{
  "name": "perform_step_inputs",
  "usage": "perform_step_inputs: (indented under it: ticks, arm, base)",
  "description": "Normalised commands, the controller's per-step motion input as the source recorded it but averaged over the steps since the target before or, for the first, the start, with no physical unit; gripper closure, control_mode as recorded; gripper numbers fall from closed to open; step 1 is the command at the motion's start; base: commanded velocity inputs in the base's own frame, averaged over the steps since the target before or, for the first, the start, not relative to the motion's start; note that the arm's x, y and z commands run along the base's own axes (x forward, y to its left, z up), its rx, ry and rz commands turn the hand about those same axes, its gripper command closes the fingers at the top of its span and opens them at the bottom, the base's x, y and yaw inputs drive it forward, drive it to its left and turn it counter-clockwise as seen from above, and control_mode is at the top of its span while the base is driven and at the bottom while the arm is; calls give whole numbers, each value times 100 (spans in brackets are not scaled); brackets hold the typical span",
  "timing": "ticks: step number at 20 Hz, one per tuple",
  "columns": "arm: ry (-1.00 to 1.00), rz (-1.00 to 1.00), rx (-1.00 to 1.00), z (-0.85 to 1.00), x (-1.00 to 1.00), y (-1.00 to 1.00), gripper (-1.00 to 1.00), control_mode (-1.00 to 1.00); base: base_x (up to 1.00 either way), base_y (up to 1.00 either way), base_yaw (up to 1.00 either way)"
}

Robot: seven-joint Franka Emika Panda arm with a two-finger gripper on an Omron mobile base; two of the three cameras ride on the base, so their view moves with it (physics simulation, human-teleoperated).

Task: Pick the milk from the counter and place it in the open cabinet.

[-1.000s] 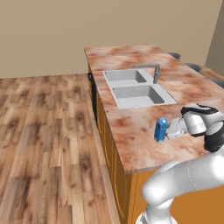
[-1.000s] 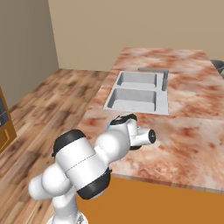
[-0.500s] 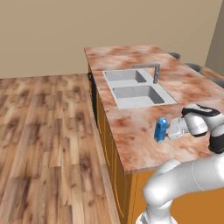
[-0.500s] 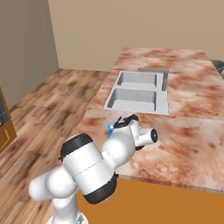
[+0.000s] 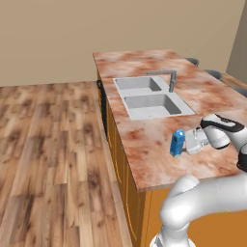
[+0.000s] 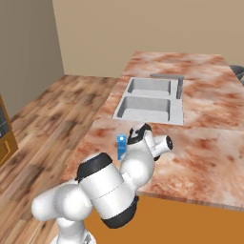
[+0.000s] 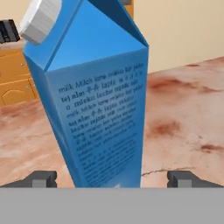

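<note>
**Q:** Where does the task's thing stand relative to you?

**A:** The small slim blue milk carton with the gabled top and white cap [image 7: 98,100] stands upright on the reddish-pink marbled stone worktop [image 5: 159,154], between the grey double sink [image 5: 149,96] and the front edge. Its long axis is vertical. My tool [image 7: 112,179] approaches level from the side, and the carton sits dead ahead, centred between the two dark finger tips [image 7: 41,178]. From the left base camera the carton [image 5: 177,143] is just beside the tool [image 5: 185,144].

**Q:** State of the tool?

**A:** Jaws fully spread, nothing held. One tip shows on each side of the carton's base, with a gap to either face. No contact that I can make out.

**Q:** What does the next move turn on?

**A:** My judgement: the carton is already bracketed, so closing squarely on its flat sides low on the body should do. It is tall and narrow, so an off-centre push could tip it.

**Q:** The cabinet?

**A:** Orange wooden fronts [image 7: 15,74] lie behind the carton; whether they are the target, I cannot tell.
</note>
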Motion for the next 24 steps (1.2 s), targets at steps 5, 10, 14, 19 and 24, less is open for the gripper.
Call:
perform_step_inputs:
  ticks: [5,10,14,19,24]
  arm:
    - [0,16,0,0,0,0,-100,-100]
    - [0,3,0,0,10,0,-100,-100]
    - [0,0,0,0,15,0,-100,-100]
    - [0,0,0,-1,9,0,-100,-100]
    - [0,0,0,-8,0,1,-100,-100]
  base:
    - [0,0,0]
    - [0,0,0]
    - [0,0,0]
    - [0,0,0]
    - [0,0,0]
